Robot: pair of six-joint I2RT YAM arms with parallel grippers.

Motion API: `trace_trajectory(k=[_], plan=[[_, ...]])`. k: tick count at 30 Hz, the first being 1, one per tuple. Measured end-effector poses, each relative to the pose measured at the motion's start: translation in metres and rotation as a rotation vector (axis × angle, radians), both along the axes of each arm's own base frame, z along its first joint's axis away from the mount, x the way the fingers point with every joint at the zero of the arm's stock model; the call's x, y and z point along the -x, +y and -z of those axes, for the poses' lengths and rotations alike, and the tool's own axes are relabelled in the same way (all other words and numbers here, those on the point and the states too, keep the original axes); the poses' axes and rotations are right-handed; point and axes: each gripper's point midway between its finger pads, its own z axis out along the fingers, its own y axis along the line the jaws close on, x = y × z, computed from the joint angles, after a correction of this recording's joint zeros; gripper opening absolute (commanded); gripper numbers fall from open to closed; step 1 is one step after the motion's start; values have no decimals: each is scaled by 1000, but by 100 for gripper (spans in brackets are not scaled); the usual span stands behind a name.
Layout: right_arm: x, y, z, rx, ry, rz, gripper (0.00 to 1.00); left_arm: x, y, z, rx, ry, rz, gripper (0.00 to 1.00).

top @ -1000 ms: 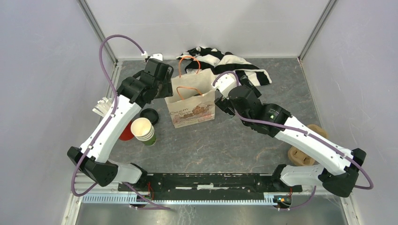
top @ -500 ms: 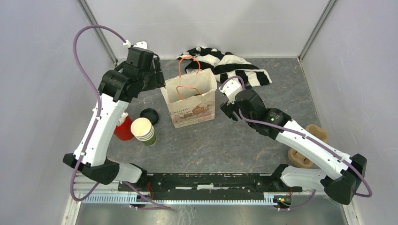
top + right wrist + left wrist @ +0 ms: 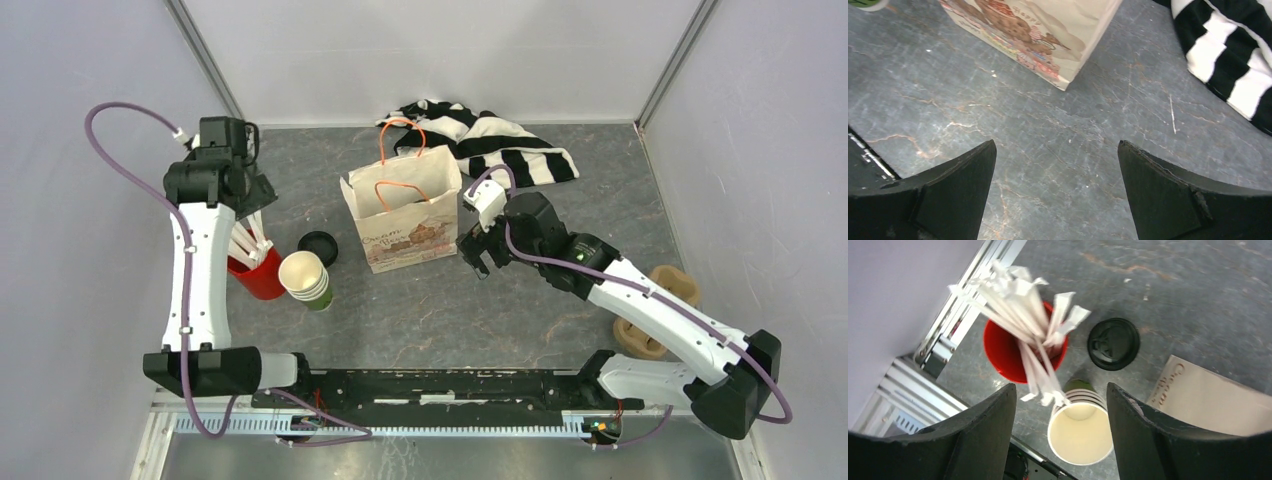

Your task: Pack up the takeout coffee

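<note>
While both grippers hang open and empty, the takeout coffee is not plainly in sight.

Only a dark shape shows in the mouth of the upright brown paper bag with orange handles (image 3: 410, 225), too unclear to call a green cup with a black lid, so its look and place cannot be told. The left gripper (image 3: 1060, 405) hangs with fingers spread and nothing between them above the red plastic cup (image 3: 1003, 352) of white paper-wrapped straws (image 3: 1018, 300), the stack of lidless green paper cups (image 3: 1080, 432) and the loose round black plastic lid (image 3: 1113, 343), all left of the bag. The right gripper (image 3: 1056, 150), fingers wide apart, hovers over the bare grey stone-patterned table (image 3: 480, 310) just right of the bag, near the black-and-white striped cloth (image 3: 500, 140).
</note>
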Motion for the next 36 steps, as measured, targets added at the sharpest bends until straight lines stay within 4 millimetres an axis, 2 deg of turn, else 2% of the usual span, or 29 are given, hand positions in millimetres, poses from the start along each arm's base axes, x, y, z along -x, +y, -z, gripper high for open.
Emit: trace_trajectory(k=[3,6,9,20,30,36], plan=[[6,7,-6,-37,16,-34,98,7,17,19,15,34,-65,67],[13,8,-17,-75,9,-61,98,6,22,40,34,57,-80,54],[18,8,-26,-103,-4,-78,98,1,25,52,42,63,-86,51],[27,2,-33,-121,-44,-106,98,-21,37,48,1,-3,-60,52],[35,-8,-27,-116,-58,-111,98,-27,42,67,-36,36,-28,40],[36,-8,-22,-111,-54,-114,98,-31,42,79,-34,54,-22,28]])
